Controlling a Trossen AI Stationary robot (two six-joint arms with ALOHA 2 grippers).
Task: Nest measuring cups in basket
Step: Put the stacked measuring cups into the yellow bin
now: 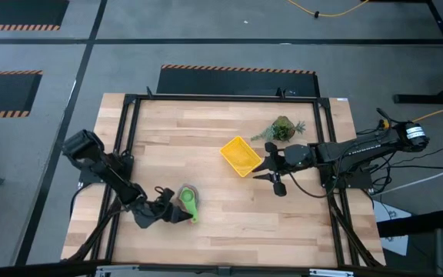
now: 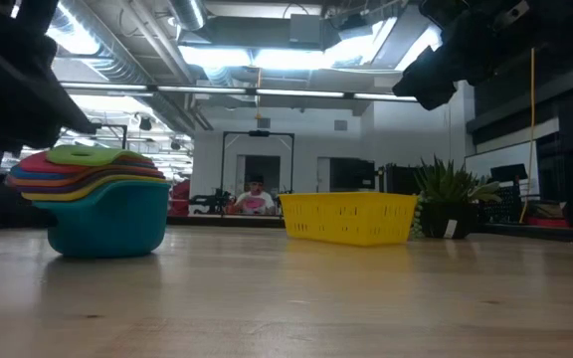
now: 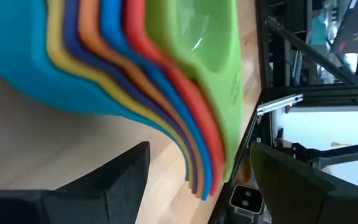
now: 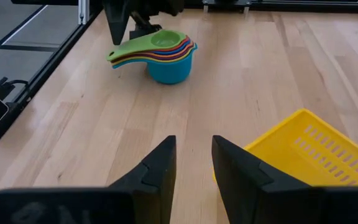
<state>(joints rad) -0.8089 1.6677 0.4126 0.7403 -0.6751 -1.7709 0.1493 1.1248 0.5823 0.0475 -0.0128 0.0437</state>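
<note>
The measuring cups [image 1: 188, 198] stand nested in one stack on the table's near left part. The big light-blue cup is at the bottom and the green one [image 4: 154, 42] on top. The stack rests on the bottom cup's base [image 2: 102, 244]. My left gripper [image 1: 183, 216] is open and low beside the stack. In the left wrist view its fingers [image 3: 126, 180] stand on either side of the fanned handle ends [image 3: 207, 177], touching nothing that I can see. The yellow basket [image 1: 241, 155] sits mid-table. My right gripper [image 1: 266, 171] hangs above the table by the basket's near right side, open by a narrow gap and holding nothing.
A small potted plant [image 1: 283, 128] stands behind the basket at the far right. A black metal frame [image 1: 129, 100] rims the table. A person [image 2: 255, 199] sits far off in the room beyond the table. Bare wood [image 4: 260, 74] lies between the stack and the basket.
</note>
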